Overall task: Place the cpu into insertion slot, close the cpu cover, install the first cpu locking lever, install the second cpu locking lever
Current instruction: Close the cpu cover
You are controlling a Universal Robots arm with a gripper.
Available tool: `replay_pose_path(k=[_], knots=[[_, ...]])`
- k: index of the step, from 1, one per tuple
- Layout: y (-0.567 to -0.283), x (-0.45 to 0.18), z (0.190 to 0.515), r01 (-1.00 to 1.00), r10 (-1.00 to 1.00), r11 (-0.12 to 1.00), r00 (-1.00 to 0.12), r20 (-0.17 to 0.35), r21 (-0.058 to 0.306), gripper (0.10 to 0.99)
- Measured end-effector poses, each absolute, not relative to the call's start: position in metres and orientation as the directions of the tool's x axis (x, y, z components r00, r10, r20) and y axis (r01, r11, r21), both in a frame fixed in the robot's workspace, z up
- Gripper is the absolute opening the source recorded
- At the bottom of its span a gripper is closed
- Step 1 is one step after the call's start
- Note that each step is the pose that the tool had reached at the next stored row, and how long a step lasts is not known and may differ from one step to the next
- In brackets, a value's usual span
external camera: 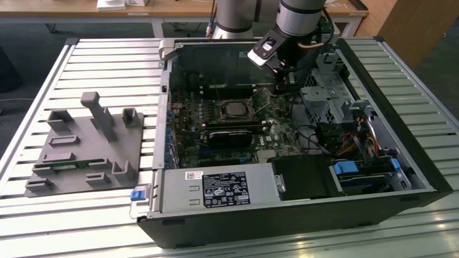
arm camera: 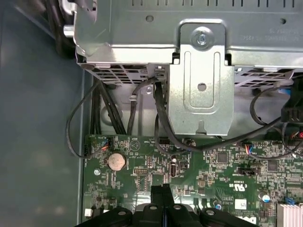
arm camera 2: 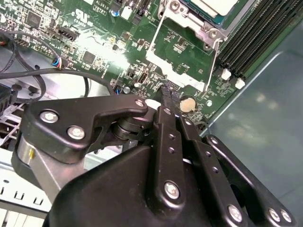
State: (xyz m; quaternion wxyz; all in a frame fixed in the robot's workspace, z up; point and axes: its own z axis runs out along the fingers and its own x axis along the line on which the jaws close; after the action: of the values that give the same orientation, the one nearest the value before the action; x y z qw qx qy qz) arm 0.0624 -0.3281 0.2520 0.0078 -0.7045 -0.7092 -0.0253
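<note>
The cpu (external camera: 233, 109) lies flat in the insertion slot (external camera: 218, 110) on the green board inside the open case. In the second wrist view the cpu (arm camera 2: 215, 5) shows its pale metal top beside the silver cpu cover (arm camera 2: 196, 23), which stands open. A thin wire locking lever (arm camera 2: 215, 61) runs along one side of the socket; I cannot tell whether it is latched. My gripper (external camera: 281, 91) hangs over the board to the exterior view's right of the cpu, apart from it. Its black fingers are shut on nothing in both wrist views (arm camera 2: 165, 92) (arm camera: 161, 190).
A metal drive cage (arm camera: 201, 71) with black cables (arm camera: 161, 118) stands just beyond the fingertips, and a coin battery (arm camera: 116, 161) sits on the board. Black memory slots (arm camera 2: 255, 33) flank the socket. A grey fixture (external camera: 86, 145) stands on the slatted table at the exterior view's left.
</note>
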Motion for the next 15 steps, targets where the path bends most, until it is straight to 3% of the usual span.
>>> replay_pose_path(k=[15], knots=[[-0.328,0.045,0.242,1.0,0.999,0.006,-0.007,0.047,0.025,0.106]])
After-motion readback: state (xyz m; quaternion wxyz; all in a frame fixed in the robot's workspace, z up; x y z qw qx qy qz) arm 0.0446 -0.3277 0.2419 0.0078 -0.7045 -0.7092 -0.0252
